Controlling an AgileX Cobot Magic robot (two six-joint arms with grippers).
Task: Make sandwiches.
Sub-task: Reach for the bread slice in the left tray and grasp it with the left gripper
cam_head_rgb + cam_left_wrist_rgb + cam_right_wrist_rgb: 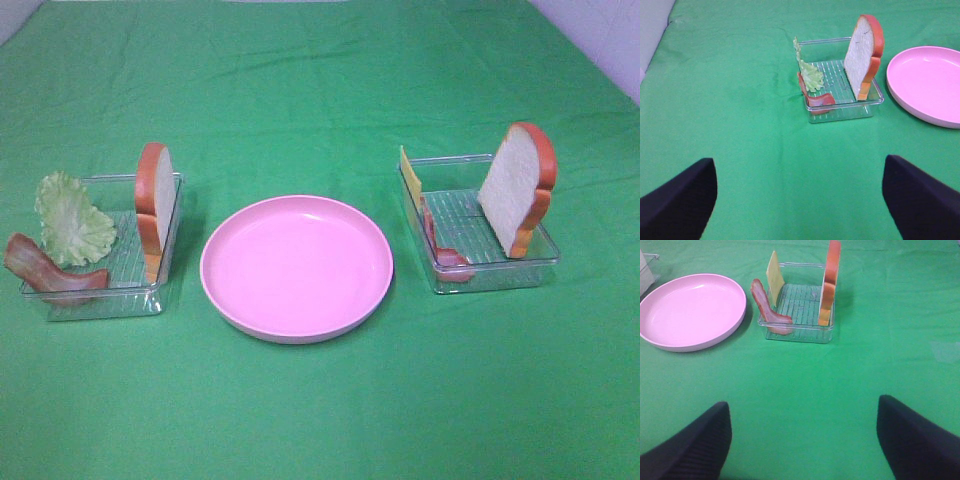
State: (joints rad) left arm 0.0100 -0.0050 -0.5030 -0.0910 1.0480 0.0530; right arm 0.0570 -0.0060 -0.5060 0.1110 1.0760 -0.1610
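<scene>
Progress: nothing stacked yet; pink plate [296,268] bare, every piece in a tray.
Left to do: by judgement, all of it, meaning bread, lettuce, bacon, cheese and bread lifted out and layered into sandwiches, likely on the plate.
Left jaws: spread wide, empty, over bare worktop [300,420].
Right jaws: likewise spread wide, gripping nothing.
Left tray [100,300]: straight ahead of the left jaws, well apart.
Left tray contents: left bread slice [155,205] upright on edge against the wall nearest the plate; lettuce leaf [72,220] leaning at the opposite side; left bacon strip [50,272] curled over the rim.
Right tray [495,280]: ahead of the right jaws, well apart.
Right tray contents: right bread slice [515,190] propped upright at the wall away from the plate; cheese slice [410,178] and right bacon strip [440,245] leaning at the plate-side wall.
Plate position: ahead, between the two pairs of jaws.
Bread: thick, stiff-looking, matte white face, orange-brown crust.
Lettuce: pale green, ruffled, irregular edge.
Bacon: reddish-brown, wavy, narrow.
Cheese: thin, flat, yellow.
Trays: clear hard plastic, rectangular, ribbed floor.
Plate: round, shallow, glossy, raised rim.
Worktop: green cloth, faintly creased.
</scene>
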